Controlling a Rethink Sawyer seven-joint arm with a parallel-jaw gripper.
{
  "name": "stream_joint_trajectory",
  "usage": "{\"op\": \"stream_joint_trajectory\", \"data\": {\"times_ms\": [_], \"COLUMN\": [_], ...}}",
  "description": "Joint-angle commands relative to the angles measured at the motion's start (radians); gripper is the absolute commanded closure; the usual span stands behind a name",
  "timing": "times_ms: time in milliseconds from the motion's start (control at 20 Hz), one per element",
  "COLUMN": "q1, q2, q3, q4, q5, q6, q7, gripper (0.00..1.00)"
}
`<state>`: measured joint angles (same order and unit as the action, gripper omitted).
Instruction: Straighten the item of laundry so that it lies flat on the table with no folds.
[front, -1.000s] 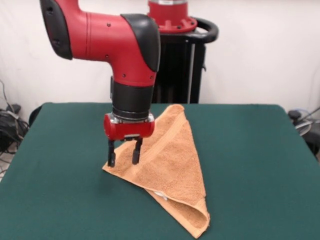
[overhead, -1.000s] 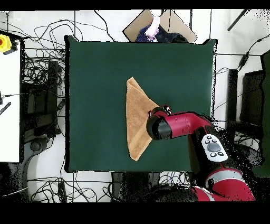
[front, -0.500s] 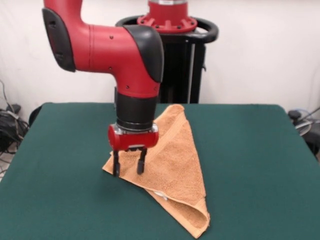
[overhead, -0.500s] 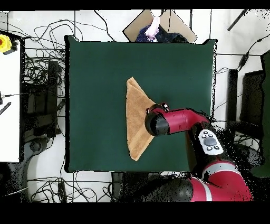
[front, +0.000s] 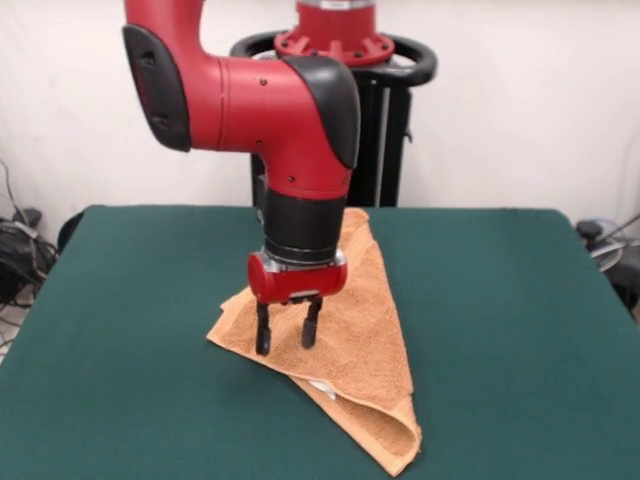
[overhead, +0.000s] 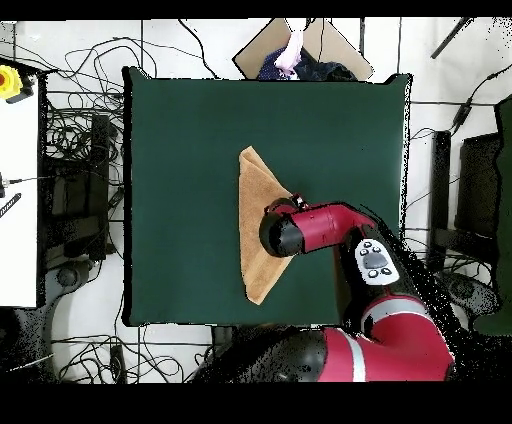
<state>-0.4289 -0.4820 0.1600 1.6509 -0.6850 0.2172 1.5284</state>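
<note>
Orange-tan hand towel folded into triangle, mid green table, white label peeking at front fold edge. Gripper w/ fingers spread apart, nothing held, tips down at towel's left corner region. Arm covering towel's right corner from overhead.

No legible writing, brand, number or sign anywhere in either view. Small white label at the near edge of the towel, seemingly blank, though too small to tell for sure. Grey button panel on the arm, markings too tiny to read.
</note>
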Motion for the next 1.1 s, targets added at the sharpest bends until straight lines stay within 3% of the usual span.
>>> {"op": "stream_joint_trajectory", "data": {"times_ms": [50, 400, 650, 1100], "q1": [0.036, 0.034, -0.032, -0.032], "q2": [-0.010, -0.058, -0.098, 0.077], "q3": [-0.064, -0.080, -0.041, -0.072], "q4": [0.008, 0.031, 0.061, 0.040], "q5": [-0.022, -0.017, -0.012, -0.055], "q6": [0.024, 0.034, 0.062, -0.076], "q7": [0.111, 0.093, 0.032, 0.108], "gripper": [0.00, 0.00, 0.00, 0.00]}}
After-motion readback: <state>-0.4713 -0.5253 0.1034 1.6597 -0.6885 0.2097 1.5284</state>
